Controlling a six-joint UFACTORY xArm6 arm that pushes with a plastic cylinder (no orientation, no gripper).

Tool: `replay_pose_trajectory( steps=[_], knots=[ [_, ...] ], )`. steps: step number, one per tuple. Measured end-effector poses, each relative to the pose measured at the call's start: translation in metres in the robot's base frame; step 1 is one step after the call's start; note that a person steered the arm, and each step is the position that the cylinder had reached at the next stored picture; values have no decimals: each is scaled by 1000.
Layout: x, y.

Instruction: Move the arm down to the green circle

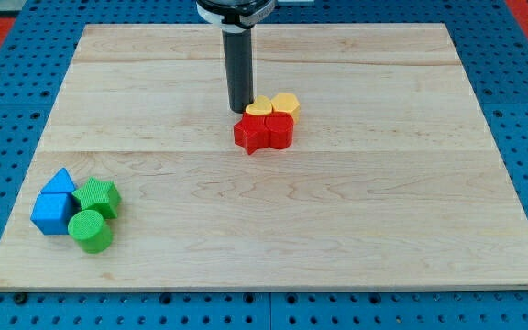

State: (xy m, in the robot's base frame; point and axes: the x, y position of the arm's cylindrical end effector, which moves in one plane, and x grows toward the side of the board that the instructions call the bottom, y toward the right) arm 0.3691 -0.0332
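My tip [240, 111] is the bare lower end of a straight dark rod; it has no jaws to open or close and it has hold of nothing. It rests on the wooden board [337, 229] in the upper middle of the view, just to the view's left of a tight cluster of four blocks. Taking that cluster as the landmark: the yellow block nearest the tip [258, 106] looks to be touching or almost touching the rod, a yellow hexagon-like block [286, 104] sits on its right, and below them lie a red star-shaped block [251, 134] and a red block [280, 130], side by side. The green circle [91, 230] lies well apart from the tip, far down and to the view's left of the cluster, near the board's lower left corner. Pressed around it are a green block with ridged sides [98, 196] just above, a blue cube [53, 213] to its left, and a blue triangular block [60, 179] above that cube.
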Motion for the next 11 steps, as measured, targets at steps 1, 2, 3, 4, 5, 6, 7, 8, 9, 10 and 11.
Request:
replay_pose_trajectory(
  steps=[1, 2, 3, 4, 5, 6, 7, 8, 9, 10, 11],
  knots=[
    [-7, 0],
    [-12, -1],
    [-16, -22],
    [-15, -68],
    [-15, -76],
    [-15, -84],
    [-4, -138],
    [29, -143],
    [82, -138],
    [130, -101],
    [169, -55]
  ],
)
